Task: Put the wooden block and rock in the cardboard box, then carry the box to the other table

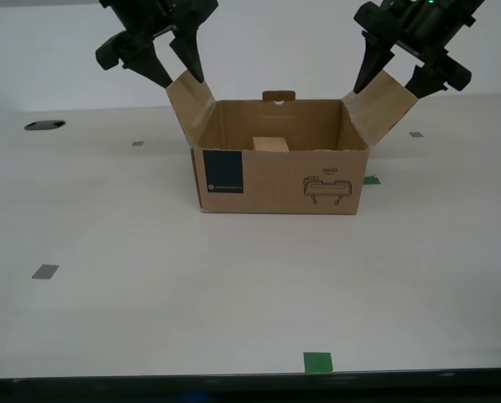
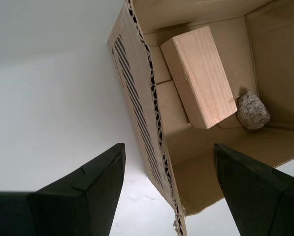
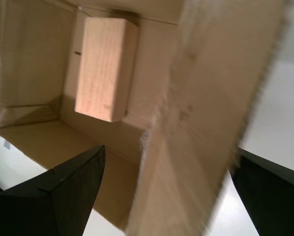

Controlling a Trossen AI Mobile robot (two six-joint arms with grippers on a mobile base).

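Tool fingers [image 3: 63, 196] straddle blurred box flap [image 3: 206, 123].

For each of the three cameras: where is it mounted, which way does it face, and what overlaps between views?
Exterior view: off the robot, facing the cardboard box from the front; both arms reach in from above.
Second wrist view: on my second gripper, looking down into the box at the wooden block and rock; open jaws straddle a flap.
First wrist view: on my first gripper, looking down inside; jaws straddle the other flap.
Shared: block appears in all views.
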